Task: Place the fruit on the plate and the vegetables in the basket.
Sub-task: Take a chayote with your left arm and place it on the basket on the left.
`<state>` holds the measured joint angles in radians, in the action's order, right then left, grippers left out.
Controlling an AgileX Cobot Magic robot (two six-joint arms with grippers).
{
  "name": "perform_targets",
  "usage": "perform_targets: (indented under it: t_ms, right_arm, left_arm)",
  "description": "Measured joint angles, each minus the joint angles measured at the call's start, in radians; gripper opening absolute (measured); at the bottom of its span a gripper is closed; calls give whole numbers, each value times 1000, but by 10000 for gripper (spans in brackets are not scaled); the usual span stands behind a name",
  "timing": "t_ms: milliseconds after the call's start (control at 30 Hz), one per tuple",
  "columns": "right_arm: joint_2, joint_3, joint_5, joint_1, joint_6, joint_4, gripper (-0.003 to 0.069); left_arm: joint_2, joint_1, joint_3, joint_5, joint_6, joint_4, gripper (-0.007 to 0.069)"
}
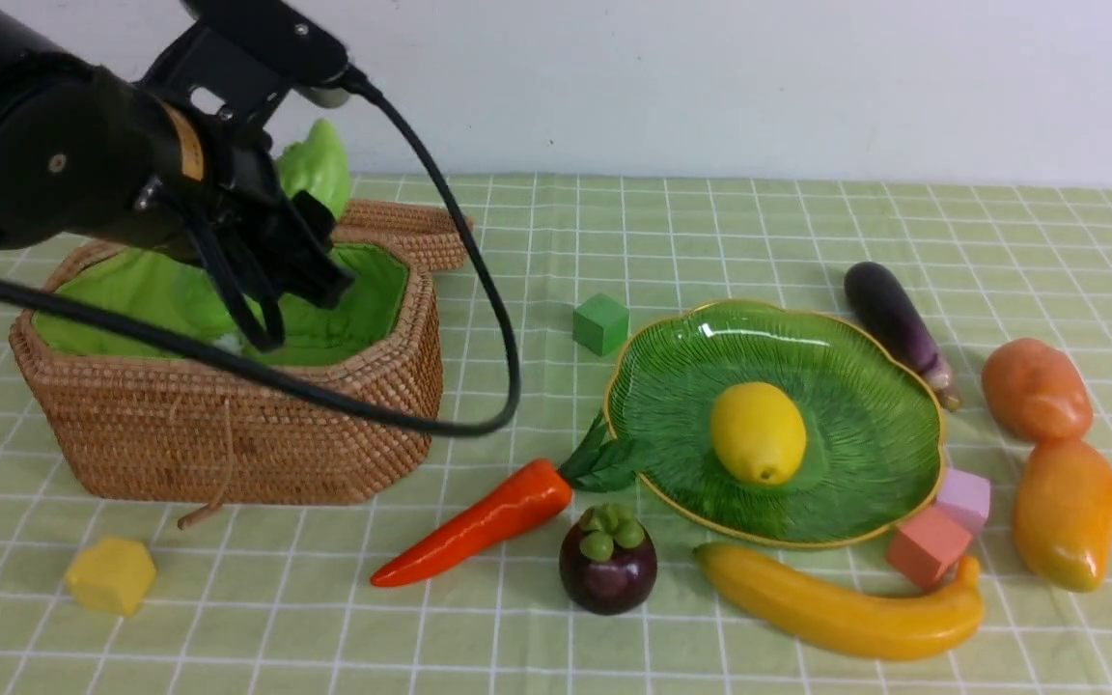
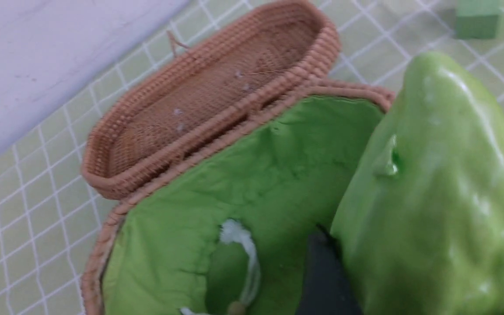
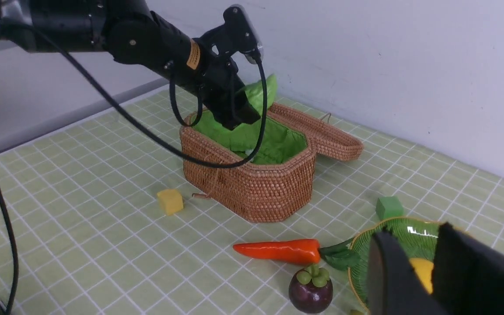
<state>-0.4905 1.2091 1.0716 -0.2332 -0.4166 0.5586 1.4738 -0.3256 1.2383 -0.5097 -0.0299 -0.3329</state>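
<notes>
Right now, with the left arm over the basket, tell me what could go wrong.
1. The left gripper holds the gourd above the far side of the basket, close to the open lid. Released there, it might hit the rim or land in the lid instead of the lining.
2. The arm's cable loops down across the basket's front wall. It could snag the rim or drag the basket when the arm pulls away.

Yellow lemon [image 1: 758, 431] on green plate [image 1: 865, 357] — bumpy gourd [image 2: 435, 197] tilted above open basket [image 1: 228, 434], apparently not touching it.
</notes>
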Motion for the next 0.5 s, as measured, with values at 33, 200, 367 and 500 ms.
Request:
perform_targets:
  t_ms: [33,200,367,500]
  right_arm:
    - [-1,0,2,0,0,0,170]
    - [-10,0,28,0,0,0,170]
    - [-15,0,43,0,0,0,170]
    - [-17,0,44,0,0,0,170]
  left_arm:
    - [7,11,0,10,0,1,424]
    - [67,103,0,58,24,-7,424]
    - [85,119,0,72,30,-15,526]
    - [85,119,0,76,30,-18,636]
